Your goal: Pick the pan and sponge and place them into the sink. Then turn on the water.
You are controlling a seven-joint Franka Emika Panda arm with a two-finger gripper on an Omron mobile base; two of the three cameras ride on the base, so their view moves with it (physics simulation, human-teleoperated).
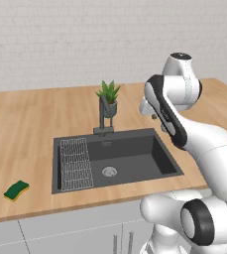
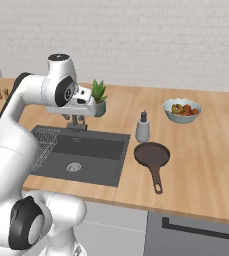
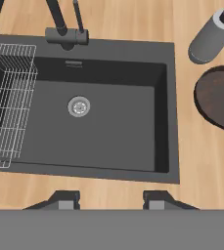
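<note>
The gripper (image 3: 111, 199) is held wide open and empty above the sink (image 3: 169, 112) — the pan (image 2: 153, 155) is seen on the counter just right of it, the sponge (image 1: 16, 190) well left.

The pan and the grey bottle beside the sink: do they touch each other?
Apart. In the right base view, a strip of bare counter shows between the pan and the bottle standing behind it.
</note>
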